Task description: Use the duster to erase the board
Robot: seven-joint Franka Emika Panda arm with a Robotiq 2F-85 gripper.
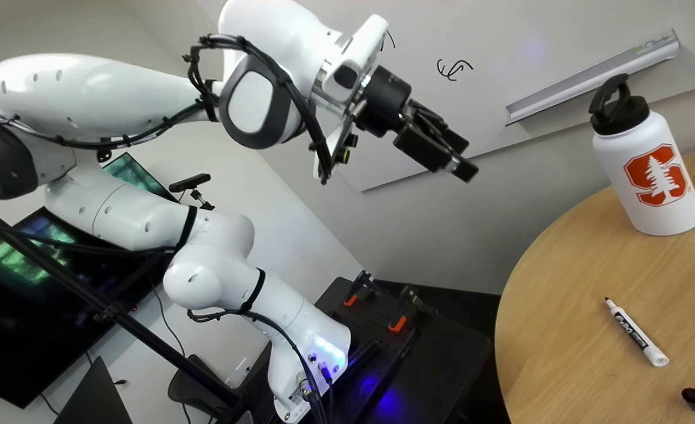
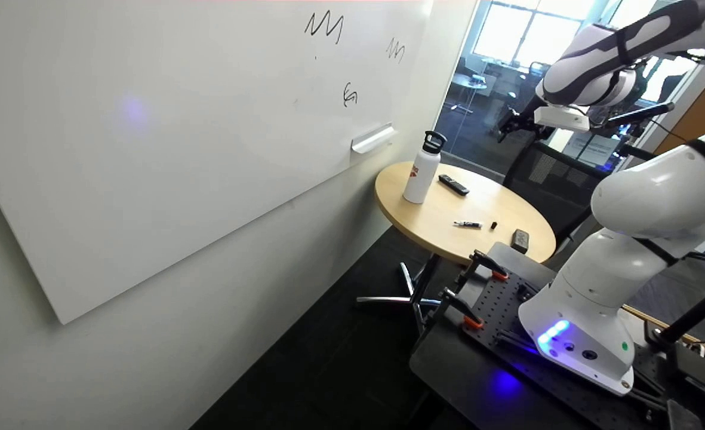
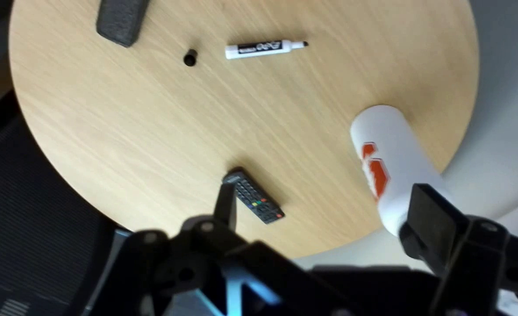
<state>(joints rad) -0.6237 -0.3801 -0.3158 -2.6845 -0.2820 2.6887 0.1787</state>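
We'd guess we're on step 1: fetching the duster (image 2: 520, 240), on the round table (image 3: 109, 109) near its edge. Our gripper (image 3: 324, 199) is spread wide, empty, so next we gotta line up above it, drop and pinch; board (image 2: 179, 179) comes after.

One surface (image 3: 131, 127) carries one each of duster (image 3: 121, 21), marker (image 3: 259, 49), cap (image 3: 190, 57), bottle (image 3: 397, 153), remote (image 3: 255, 196); one board (image 2: 197, 143) bears three scribbles (image 2: 350, 95).
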